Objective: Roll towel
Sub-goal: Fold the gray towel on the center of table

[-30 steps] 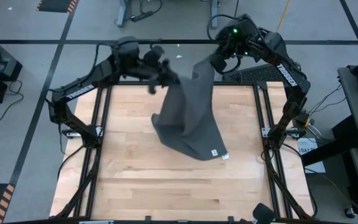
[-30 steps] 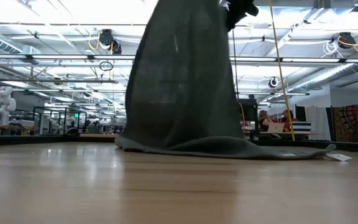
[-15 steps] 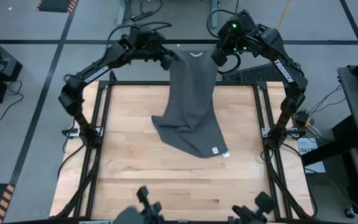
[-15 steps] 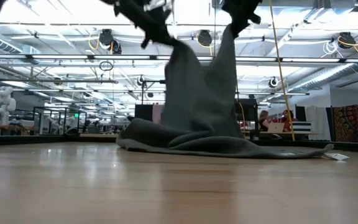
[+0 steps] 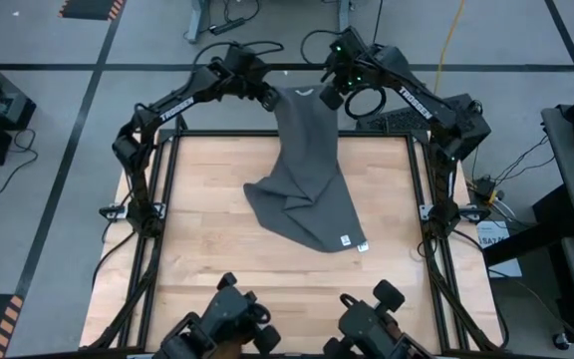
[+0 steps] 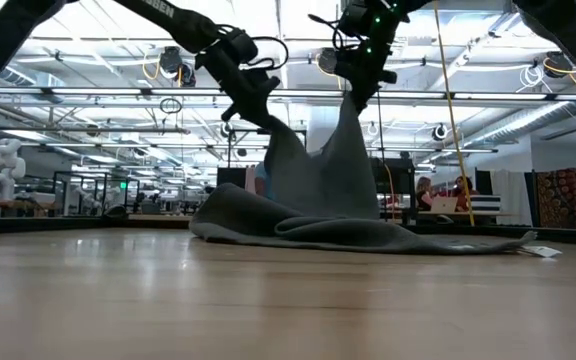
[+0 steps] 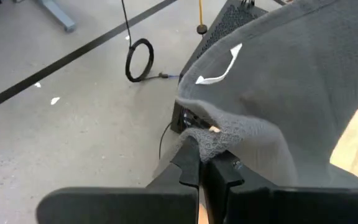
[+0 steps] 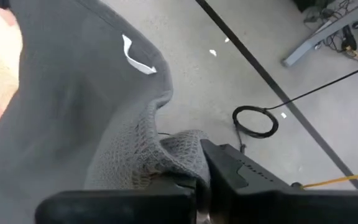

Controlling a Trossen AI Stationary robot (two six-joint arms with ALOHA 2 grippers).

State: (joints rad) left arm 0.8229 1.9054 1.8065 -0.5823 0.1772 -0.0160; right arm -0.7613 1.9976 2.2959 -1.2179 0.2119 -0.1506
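The towel hangs from two claws past the far edge of the table. The left claw holds one upper corner, and the right claw holds the other corner just beside it. The lower part of the towel lies on the table, with its tag at the near right corner.

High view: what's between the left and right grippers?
Only the towel's top edge, stretched between the left gripper and the right gripper, both shut on its corners, with a white loop midway. The wrist views confirm it.
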